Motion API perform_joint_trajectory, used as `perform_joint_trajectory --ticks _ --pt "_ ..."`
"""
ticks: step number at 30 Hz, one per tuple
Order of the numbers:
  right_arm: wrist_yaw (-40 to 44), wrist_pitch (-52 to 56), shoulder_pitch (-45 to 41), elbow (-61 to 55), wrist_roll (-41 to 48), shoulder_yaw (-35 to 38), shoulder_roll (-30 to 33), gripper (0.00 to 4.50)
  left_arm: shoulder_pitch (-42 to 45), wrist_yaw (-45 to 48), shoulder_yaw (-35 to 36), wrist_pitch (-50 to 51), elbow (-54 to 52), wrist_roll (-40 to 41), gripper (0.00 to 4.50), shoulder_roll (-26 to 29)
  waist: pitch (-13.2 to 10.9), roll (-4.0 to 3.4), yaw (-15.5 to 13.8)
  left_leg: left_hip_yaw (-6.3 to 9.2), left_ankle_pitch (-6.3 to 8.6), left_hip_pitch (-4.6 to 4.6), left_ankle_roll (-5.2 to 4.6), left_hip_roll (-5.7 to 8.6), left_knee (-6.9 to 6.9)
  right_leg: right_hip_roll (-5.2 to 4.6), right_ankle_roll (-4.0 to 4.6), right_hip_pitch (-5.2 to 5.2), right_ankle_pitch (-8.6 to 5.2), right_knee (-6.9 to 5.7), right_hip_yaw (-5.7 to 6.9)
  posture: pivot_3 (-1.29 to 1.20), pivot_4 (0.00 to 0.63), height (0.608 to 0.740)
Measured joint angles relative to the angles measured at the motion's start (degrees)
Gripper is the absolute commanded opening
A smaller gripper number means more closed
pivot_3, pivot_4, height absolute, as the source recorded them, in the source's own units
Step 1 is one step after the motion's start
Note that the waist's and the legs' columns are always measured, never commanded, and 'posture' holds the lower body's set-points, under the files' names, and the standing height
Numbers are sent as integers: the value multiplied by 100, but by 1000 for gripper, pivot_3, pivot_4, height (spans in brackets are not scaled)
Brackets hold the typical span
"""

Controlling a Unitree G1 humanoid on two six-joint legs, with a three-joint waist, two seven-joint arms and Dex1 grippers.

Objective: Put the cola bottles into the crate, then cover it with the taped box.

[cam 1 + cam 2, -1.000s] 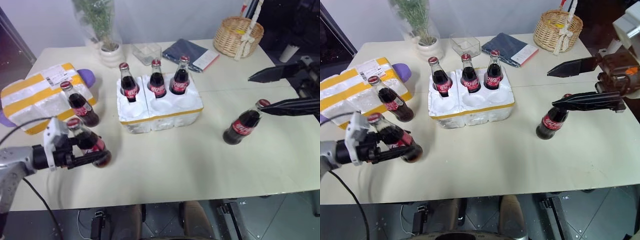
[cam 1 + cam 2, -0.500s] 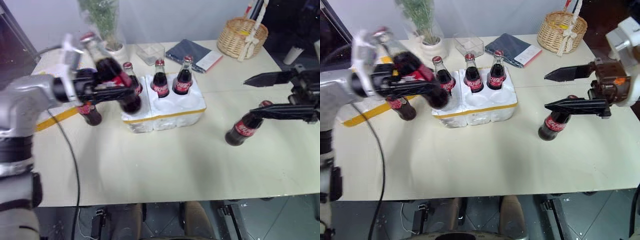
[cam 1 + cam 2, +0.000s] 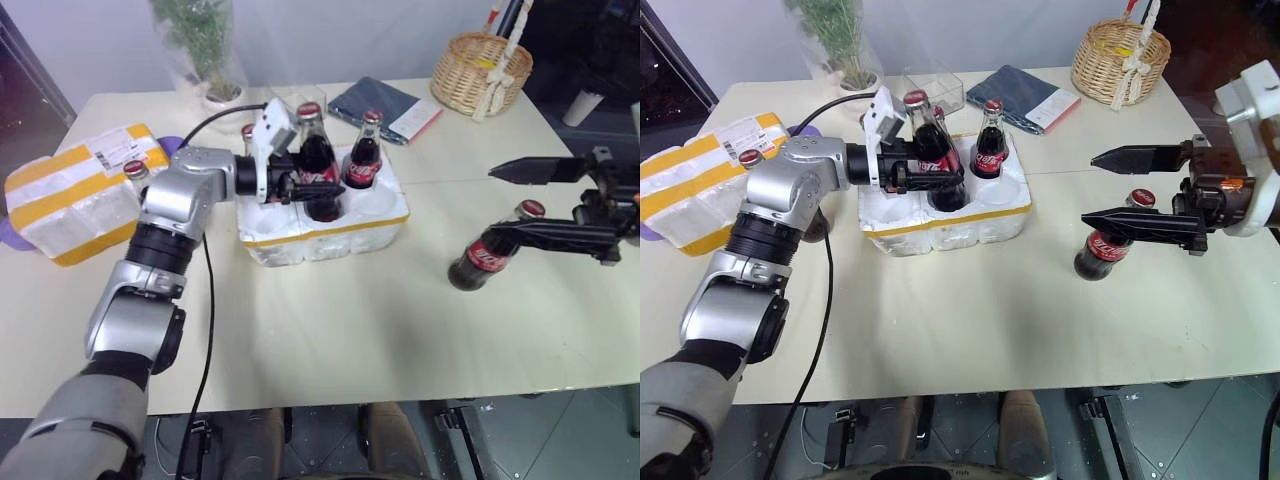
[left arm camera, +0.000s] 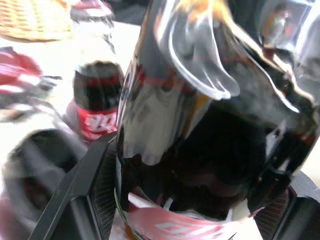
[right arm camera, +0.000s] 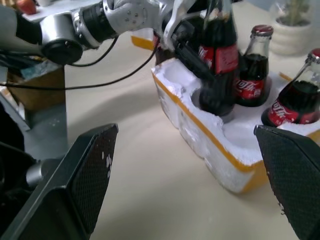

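Note:
My left gripper (image 3: 305, 186) is shut on a cola bottle (image 3: 316, 160), held upright with its base at a front well of the crate (image 3: 322, 226). This held bottle (image 4: 200, 125) looms close in the left wrist view. Three more cola bottles (image 5: 255, 75) stand in the crate's back wells, one at the back right (image 3: 363, 158). Another cola bottle (image 3: 133, 173) stands by the taped box (image 3: 68, 195), partly behind my left arm. At the right a further cola bottle (image 3: 488, 250) stands on the table, and my right gripper (image 3: 490, 204) hangs open just above it, touching nothing.
A wicker basket (image 3: 478, 72) sits at the back right, a dark blue folder (image 3: 385, 100) and a clear tub (image 3: 940, 88) behind the crate, a potted plant (image 3: 205, 60) at the back left. A purple thing (image 3: 168, 146) pokes out behind the taped box.
My left arm has lifted its cola bottle from the table's front left and carried it right and away from me to the crate. The right gripper has hardly moved.

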State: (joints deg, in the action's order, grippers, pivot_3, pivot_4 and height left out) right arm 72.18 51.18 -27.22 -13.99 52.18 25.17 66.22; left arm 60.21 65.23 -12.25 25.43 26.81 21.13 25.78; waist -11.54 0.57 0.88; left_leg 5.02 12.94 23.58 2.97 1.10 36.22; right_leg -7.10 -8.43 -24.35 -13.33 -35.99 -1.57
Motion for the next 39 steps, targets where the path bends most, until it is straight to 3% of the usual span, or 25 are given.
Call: perform_joint_trajectory --ticks 1,3,5,12,15,20,24,30,35,39 --pt "-47 14 17 -16 18 28 -8 4500 -27 54 -31 -47 -7 -69 2828 -1 0 0 -6 0 0 0 0 0 0 0 0 0 0 0 0 0 150 737" --pt "-152 18 56 -52 58 51 -19 4500 -168 119 -57 -124 -23 -207 3885 -45 0 0 -8 1 0 0 0 0 0 0 0 0 0 -1 0 0 150 737" --pt "-227 11 94 -51 69 46 -57 4500 -267 166 -80 -148 -55 -302 4462 -130 0 0 -13 1 0 0 0 0 1 0 0 0 0 -1 0 0 150 737" --pt "-372 -116 -84 4 71 -248 -192 4500 -379 202 -80 -157 -472 -444 4462 -106 0 0 -6 2 0 0 0 0 2 0 0 0 0 -2 0 0 150 737" --pt "-389 -163 -175 92 39 -446 -272 4500 -769 267 311 421 -1462 -54 4462 422 0 -1 55 3 0 -5 0 -2 -4 1 0 -1 -1 -6 0 0 150 737" --pt "-360 -306 -259 195 -25 -622 -348 4500 -1989 149 1746 1758 -3560 1004 4462 1796 1 -2 146 6 1 -5 -1 -5 -6 2 -1 -2 -2 -6 0 0 150 737" --pt "-268 -416 -185 274 -80 -679 -395 4500 -4043 -221 3301 2663 -5132 1474 4462 2577 2 -3 146 6 2 -8 -3 -5 -7 3 1 0 -3 -7 -1 0 150 737" --pt "-87 -540 -234 407 -187 -744 -396 4500 -5238 -1701 4707 3311 -6055 1519 4462 2155 3 1 -40 6 2 -19 -2 -4 7 3 2 27 -3 -2 0 0 150 737" --pt "11 -547 -483 622 -261 -900 -395 4500 -5302 -3092 4503 2977 -5375 639 4462 1767 5 4 -15 5 2 -21 -2 -4 3 3 2 27 -2 -1 0 0 150 737" --pt "35 -546 -705 761 -346 -1031 -398 4500 -5157 -3450 3964 2567 -4927 295 4462 1593 5 4 -24 5 2 -20 -2 -4 3 3 2 26 -2 0 0 0 150 737"
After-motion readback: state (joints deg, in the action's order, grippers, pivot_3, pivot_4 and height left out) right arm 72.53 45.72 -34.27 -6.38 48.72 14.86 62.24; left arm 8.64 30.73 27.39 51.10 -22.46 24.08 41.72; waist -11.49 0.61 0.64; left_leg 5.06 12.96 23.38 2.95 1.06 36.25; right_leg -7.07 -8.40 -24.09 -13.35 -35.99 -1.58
